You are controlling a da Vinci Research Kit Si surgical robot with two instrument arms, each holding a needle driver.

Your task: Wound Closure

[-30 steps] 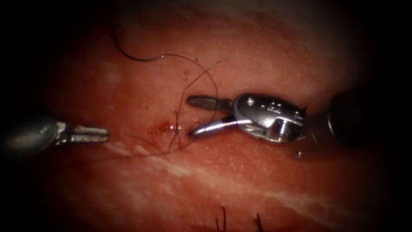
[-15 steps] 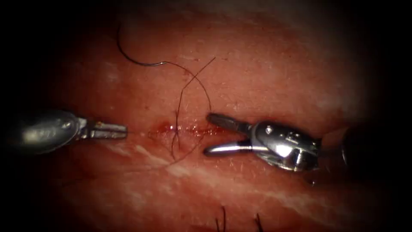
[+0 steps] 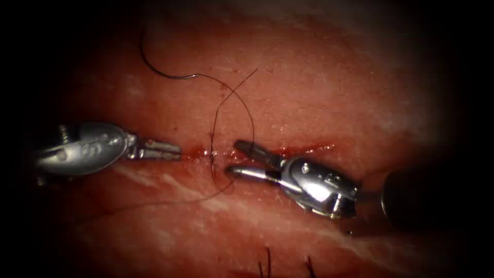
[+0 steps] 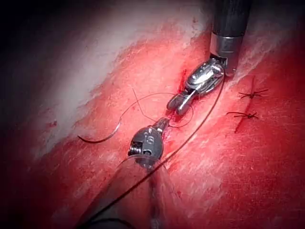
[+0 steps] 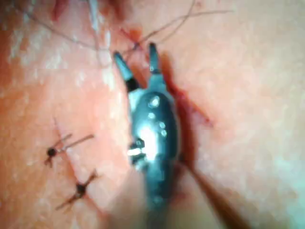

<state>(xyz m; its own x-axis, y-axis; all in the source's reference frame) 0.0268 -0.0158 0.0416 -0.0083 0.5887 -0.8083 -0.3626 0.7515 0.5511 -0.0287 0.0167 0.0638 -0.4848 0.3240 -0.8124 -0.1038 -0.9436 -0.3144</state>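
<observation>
Tissue [image 3: 309, 87] with a red, wet cut [image 3: 303, 150], both hands at the stitch site.

Right hand [image 3: 234, 157] lies on the cut with its jaws parted around the thread [image 3: 251, 116] loop, gripping nothing. Left hand [image 3: 172, 149], on the cut's left end, is closed and empty as far as shows. Needle [image 3: 154, 64] lies free on the tissue's surface above the cut, well apart from both hands, thread trailing from it to the stitch. Two finished knots [image 4: 248, 102] sit nearby.
</observation>
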